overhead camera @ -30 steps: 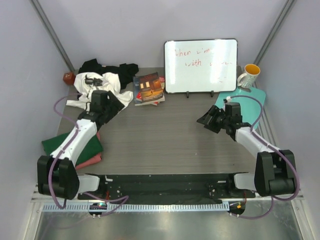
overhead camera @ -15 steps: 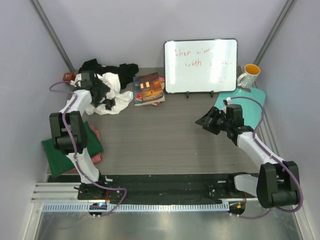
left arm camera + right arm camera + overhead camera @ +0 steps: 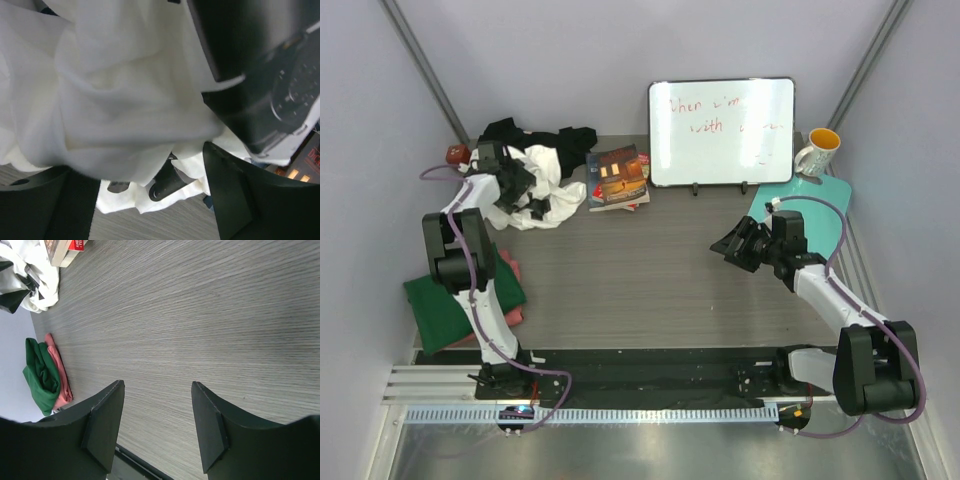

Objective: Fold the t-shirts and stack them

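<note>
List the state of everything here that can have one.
white t-shirt: crumpled, unfolded, far left.
black t-shirt: crumpled, behind the white one.
dark green t-shirt: folded, on top of the pink one.
salmon pink t-shirt: folded, under the green.
left gripper: open, down in the white cloth.
right gripper: open, empty, over the table.
books: closed, stacked.
mug: upright.
whiteboard: standing, red writing on it.
</note>
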`<state>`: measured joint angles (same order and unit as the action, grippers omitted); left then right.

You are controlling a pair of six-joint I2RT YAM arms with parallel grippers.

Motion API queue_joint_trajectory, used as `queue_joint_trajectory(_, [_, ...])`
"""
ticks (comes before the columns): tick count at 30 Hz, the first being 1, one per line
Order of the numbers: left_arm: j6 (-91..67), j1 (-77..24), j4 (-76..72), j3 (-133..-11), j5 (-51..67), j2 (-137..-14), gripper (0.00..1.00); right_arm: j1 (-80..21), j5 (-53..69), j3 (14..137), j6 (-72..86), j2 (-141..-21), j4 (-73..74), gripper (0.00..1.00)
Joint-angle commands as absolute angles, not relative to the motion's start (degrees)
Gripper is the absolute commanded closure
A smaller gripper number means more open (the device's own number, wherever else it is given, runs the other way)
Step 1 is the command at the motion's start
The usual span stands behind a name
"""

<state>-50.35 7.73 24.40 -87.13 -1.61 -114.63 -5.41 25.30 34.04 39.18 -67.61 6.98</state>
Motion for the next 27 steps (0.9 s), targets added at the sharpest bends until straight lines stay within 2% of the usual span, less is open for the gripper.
queue_joint_trajectory(1, [-49.4,8.4,24.6,-88.9,-0.5,-116.2,0.29,-5.6,26.4,34.4,39.6,-67.9,6.0,0.39])
queue_joint_trajectory(3, [-49.5,8.4,23.7,-88.1,-0.2,-115.9,0.47,-5.6,26.3,34.7,39.8,-68.1,6.1,0.38])
queue_joint_trajectory(4, [-49.5,8.4,23.0,-86.8,-0.2,-115.7,0.72,-5.6,26.2,34.9,39.8,-68.3,6.2,0.39])
queue_joint_trajectory(5, [-49.6,8.4,22.4,-86.2,-0.2,-115.3,0.87,-5.6,26.2,35.0,40.0,-68.6,6.0,0.39])
queue_joint_trajectory(6, [-49.7,8.4,21.5,-85.5,-0.2,-114.2,0.97,-5.6,26.1,35.2,40.1,-68.7,6.1,0.39])
queue_joint_trajectory(7, [-49.8,8.4,20.9,-84.0,-0.2,-113.5,1.00,-5.6,26.2,35.2,40.3,-68.9,6.0,0.38])
queue_joint_trajectory(15, [-49.6,8.6,15.5,-80.2,2.8,-101.9,1.00,-5.6,26.4,33.4,40.8,-68.8,5.3,0.39])
queue_joint_trajectory(23, [-49.3,8.6,18.2,-87.1,6.8,-90.0,1.00,-5.6,27.2,31.8,41.4,-68.3,4.2,0.39])
queue_joint_trajectory(27, [-50.4,8.4,20.7,-89.7,13.2,-84.6,1.00,-6.1,27.1,32.5,41.5,-68.6,4.1,0.38])
